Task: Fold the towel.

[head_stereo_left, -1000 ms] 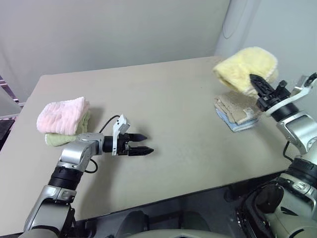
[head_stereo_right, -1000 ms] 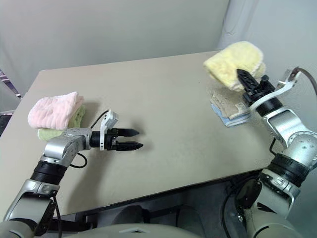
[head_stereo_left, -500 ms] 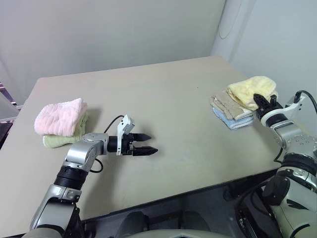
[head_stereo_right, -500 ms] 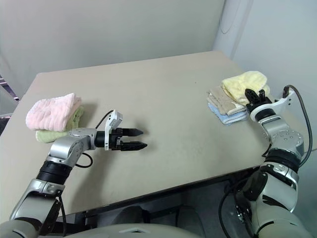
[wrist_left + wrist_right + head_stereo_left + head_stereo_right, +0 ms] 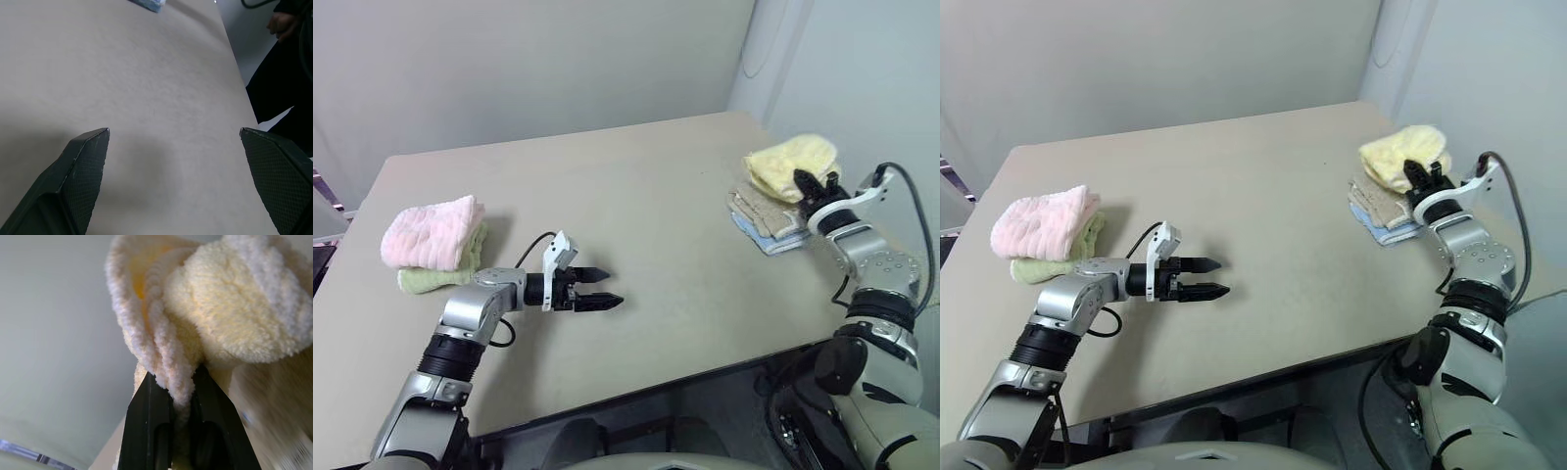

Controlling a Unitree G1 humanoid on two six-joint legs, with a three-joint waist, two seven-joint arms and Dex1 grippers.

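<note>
**Towel held at the far right, away from the free hand**

The right hand (image 5: 815, 186) pinches the yellow towel (image 5: 788, 160), bunched just above the stacked towels (image 5: 1378, 210) at the bench (image 5: 646, 215) right edge. The left hand (image 5: 604, 288) gapes wide, well apart leftward, holding nothing.

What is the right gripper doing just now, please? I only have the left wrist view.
Observer: The right gripper is shut on the pale yellow towel, with a fold pinched between its jaws.
Operator: Thank you. Where is that towel over the table?
Observer: It hangs bunched over a stack of folded towels near the far right edge of the table.
Operator: Is anything lying near my left arm?
Observer: A pink folded towel sits on a green one near the left edge, well apart from the open left gripper.
</note>
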